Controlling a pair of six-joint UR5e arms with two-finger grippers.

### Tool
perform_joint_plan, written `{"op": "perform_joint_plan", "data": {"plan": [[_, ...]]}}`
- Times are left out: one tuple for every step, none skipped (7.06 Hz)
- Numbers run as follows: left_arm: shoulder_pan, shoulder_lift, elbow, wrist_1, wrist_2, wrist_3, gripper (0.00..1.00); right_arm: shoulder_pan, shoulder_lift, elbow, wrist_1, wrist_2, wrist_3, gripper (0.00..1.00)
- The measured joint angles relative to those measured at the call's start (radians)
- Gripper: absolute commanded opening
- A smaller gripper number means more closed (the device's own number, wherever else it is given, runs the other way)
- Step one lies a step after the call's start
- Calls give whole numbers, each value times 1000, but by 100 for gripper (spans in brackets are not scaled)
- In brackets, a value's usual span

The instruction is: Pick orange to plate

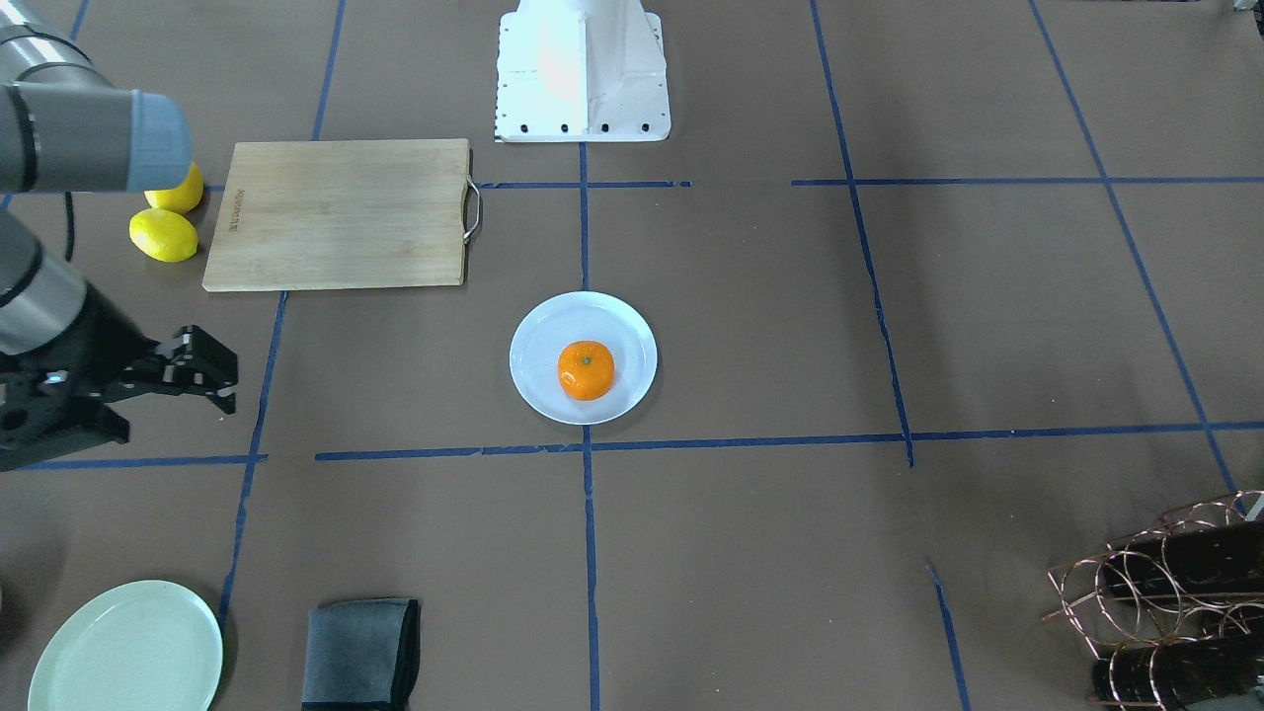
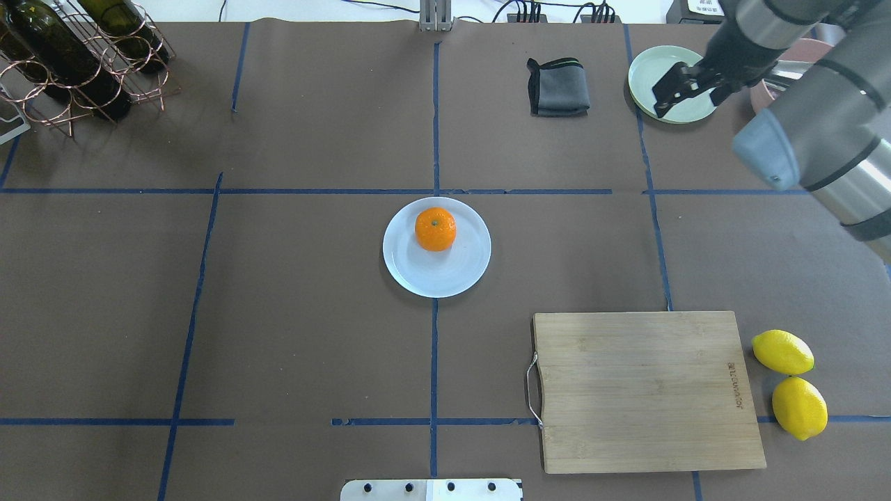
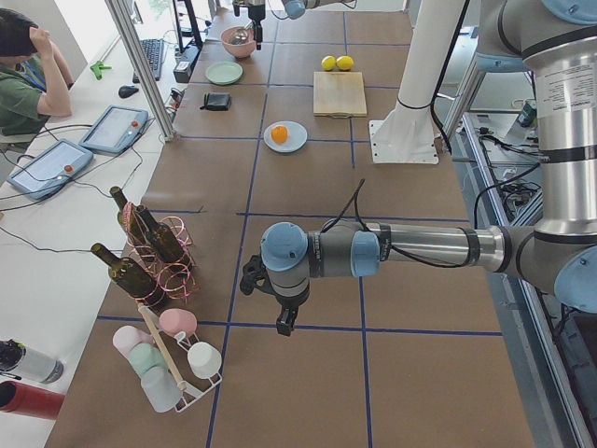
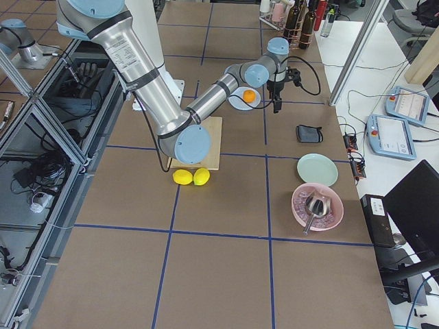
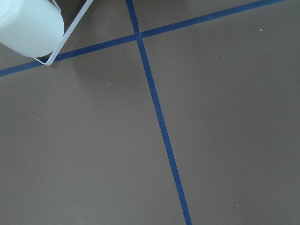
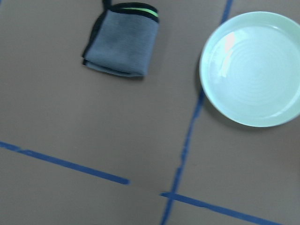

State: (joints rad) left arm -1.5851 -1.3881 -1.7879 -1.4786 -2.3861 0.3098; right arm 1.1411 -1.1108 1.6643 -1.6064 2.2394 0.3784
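The orange [image 2: 436, 229] sits on the pale bluish-white plate [image 2: 445, 275] at the table's centre, toward the plate's far side; it also shows in the front view as the orange [image 1: 586, 370] on the plate [image 1: 538, 341]. My right gripper [image 2: 686, 90] hangs open and empty above the far right of the table, over the edge of the green plate, well away from the orange. My left gripper [image 3: 283, 322] shows only in the left side view, hovering low over bare table far to the left; it is open.
A wooden cutting board [image 2: 644, 390] and two lemons [image 2: 783, 351] lie near right. A pale green plate [image 6: 253, 70] and a folded grey cloth [image 6: 122, 40] lie far right, with a pink bowl [image 4: 317, 205] beyond. A wine rack [image 2: 76, 56] stands far left, a mug rack [image 3: 173, 359] past it.
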Motion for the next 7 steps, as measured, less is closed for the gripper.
{"op": "perform_joint_plan", "data": {"plan": [[-1,-5,3,1,1,-4,100,88,-58,-2,-44,15,-160,100],[-5,-8,5,3,3,-8,100,170,-110,-3,-98,17,-299,100],[-13,-9,3,4,4,-9,100,247,-172,-3,-140,14,-406,100],[-23,-9,0,4,4,-10,100,324,-254,-1,-156,15,-466,100],[-33,-11,-2,4,4,-10,100,391,-341,1,-160,16,-492,100],[-39,-12,-4,4,4,-11,100,444,-427,3,-150,15,-503,100],[-41,-10,-5,3,5,-9,100,476,-497,3,-112,15,-504,100]]}}
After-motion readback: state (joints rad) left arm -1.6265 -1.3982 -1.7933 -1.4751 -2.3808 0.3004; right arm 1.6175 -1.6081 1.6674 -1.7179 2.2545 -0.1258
